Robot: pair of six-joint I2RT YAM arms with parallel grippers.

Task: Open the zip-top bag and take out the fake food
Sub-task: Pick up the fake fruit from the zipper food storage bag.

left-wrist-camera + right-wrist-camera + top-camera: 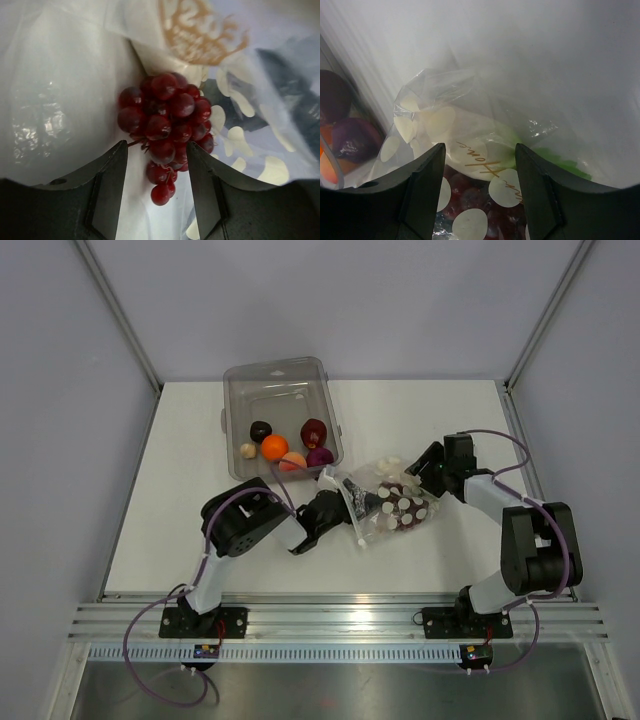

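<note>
Your zip-top bag point(395, 502) lies on the bench point(440, 415) right of centre, its white zip strip point(355, 530) turned toward your left arm. Its far left corner sits just beside the near right corner of the clear bin point(232, 400). Your left pincer point(335, 508) reaches in through the bag's mouth, its fingers inside the bag.

From the left wrist, that pincer point(157, 147) stands part-way apart with the dark red grapes point(165, 120) between its fingers point(112, 185). You can see a gap on either side of the lowest grapes, so nothing is clamped. Dotted plastic point(240, 135) crowds the right side of that view.

Your right pincer point(425, 470) meets the bag's far right end. Its wrist view shows the jaws set wide, with the bag point(445, 120) and a white lettered piece point(480, 155) filling the space between them. You cannot tell whether the pads press on it. A green scrap point(565, 162) shows inside the bag to the right.

Six pieces already lie in the bin: orange point(274, 447), peach point(292, 462), dark red point(314, 430), purple point(320, 456), a dark one point(261, 430) and a pale one point(248, 450).

You have bare bench beyond the bag toward the far right corner, in front of it toward the near edge, and along the left side.
</note>
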